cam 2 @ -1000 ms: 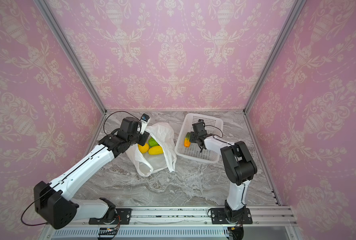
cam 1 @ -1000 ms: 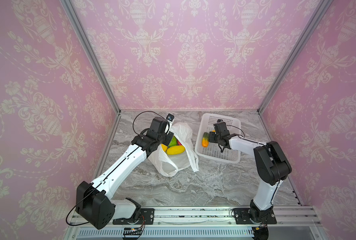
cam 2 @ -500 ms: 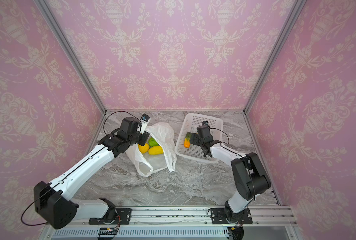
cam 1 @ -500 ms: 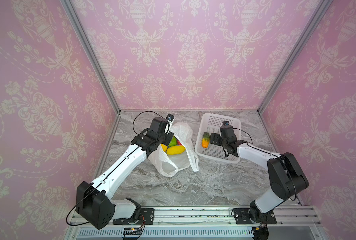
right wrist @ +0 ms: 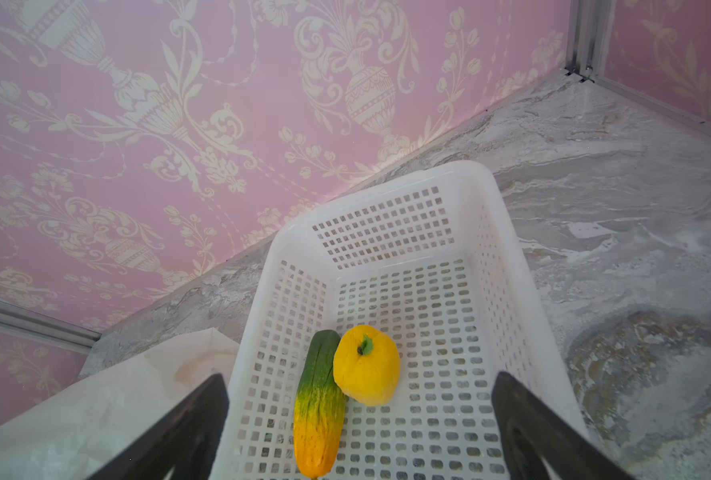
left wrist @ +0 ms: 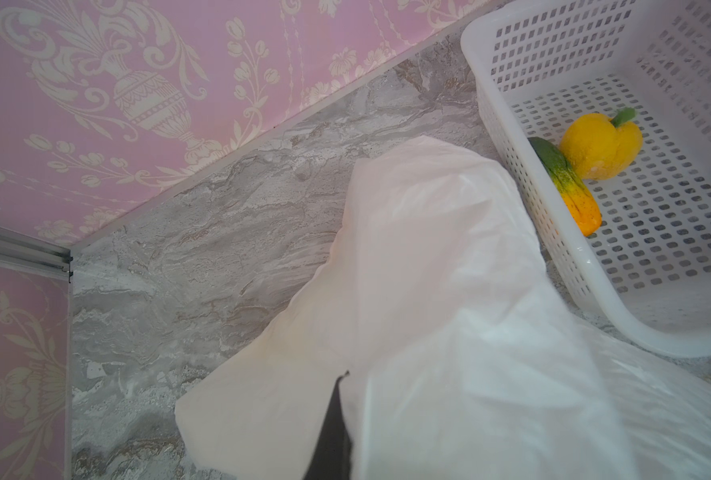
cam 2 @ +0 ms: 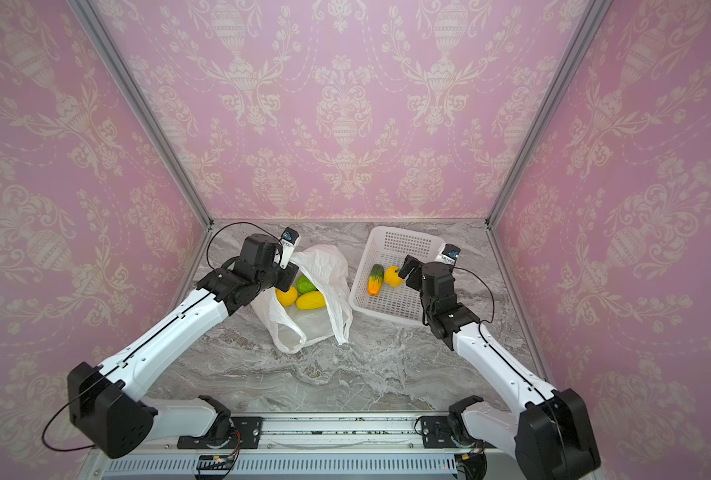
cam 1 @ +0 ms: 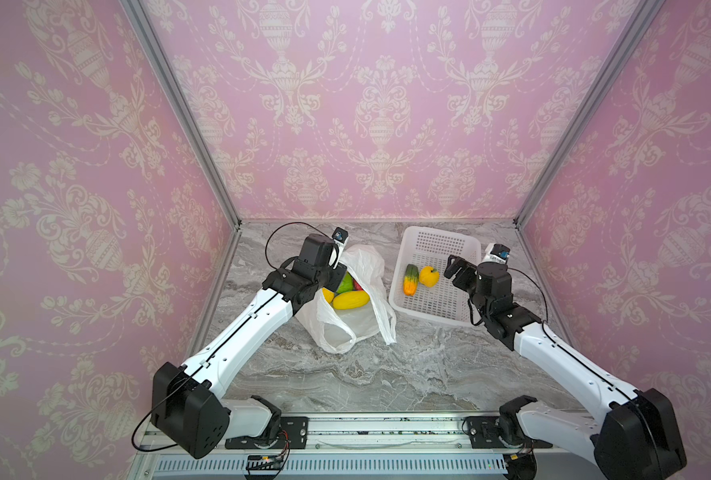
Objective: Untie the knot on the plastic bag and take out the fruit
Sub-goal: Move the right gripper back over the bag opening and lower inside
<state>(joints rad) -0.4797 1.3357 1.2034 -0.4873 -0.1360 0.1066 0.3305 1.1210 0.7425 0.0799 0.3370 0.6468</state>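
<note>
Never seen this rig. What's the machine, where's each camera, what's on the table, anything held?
Two white robot arms stand on a rail at the front of a marble table. Each ends in a two-finger gripper. Both top views come from one stereo camera overhead, so they look nearly alike. The other two pictures come from a small camera on each arm's wrist, looking along its fingers.

On the table are a thin white plastic bag, open, and a white perforated basket. Inside the bag you can see yellow pieces and a green one. In the basket a green-to-orange piece lies touching a yellow pepper.

The left gripper is shut on the bag's rim. The right gripper is open above the basket and holds nothing.
</note>
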